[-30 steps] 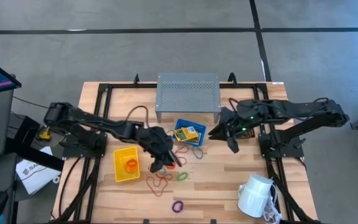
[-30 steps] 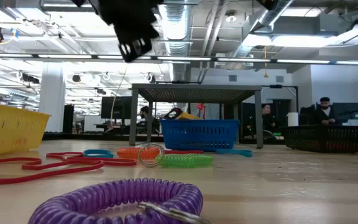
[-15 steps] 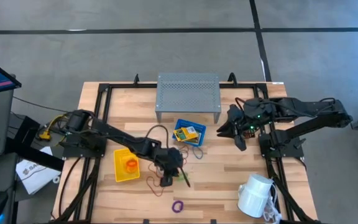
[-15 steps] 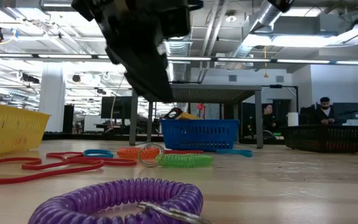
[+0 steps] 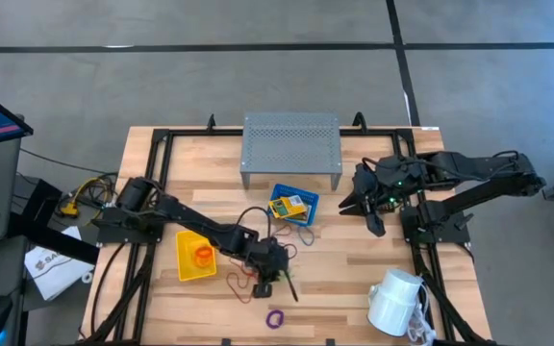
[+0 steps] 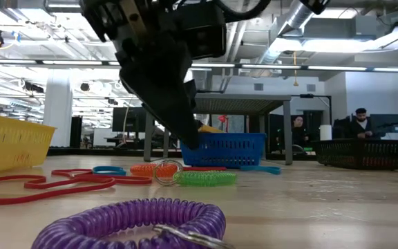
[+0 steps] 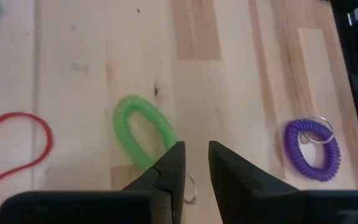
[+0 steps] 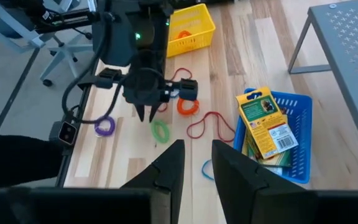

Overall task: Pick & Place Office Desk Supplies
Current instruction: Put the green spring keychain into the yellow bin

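My left gripper (image 5: pixel 275 281) (image 7: pixel 196 155) is open by a narrow gap. It hovers over the near end of a green coil loop (image 7: pixel 143 130) (image 6: pixel 206 178) that lies flat on the table, and touches nothing. A purple coil loop (image 7: pixel 311 149) (image 5: pixel 275 318) lies closer to the near edge. Red loops (image 6: pixel 47 183) and an orange one (image 8: pixel 188 106) lie beside the green loop. The yellow bin (image 5: pixel 195 256) holds an orange loop. A yellow packet lies in the blue bin (image 5: pixel 291 207). My right gripper (image 5: pixel 364 213) (image 8: pixel 196 149) hangs open and empty, right of the blue bin.
The grey perforated riser (image 5: pixel 291 144) stands behind the blue bin. A white mug (image 5: pixel 395 300) sits at the near right corner. A black-mesh bin (image 6: pixel 365 153) shows at the right in the low view. Bare wood lies between the purple loop and the mug.
My left gripper has moved from beside the yellow bin toward the near edge and the right, and has come down over the green loop. My right gripper has drawn back a little toward the table's right edge. No loop has moved.
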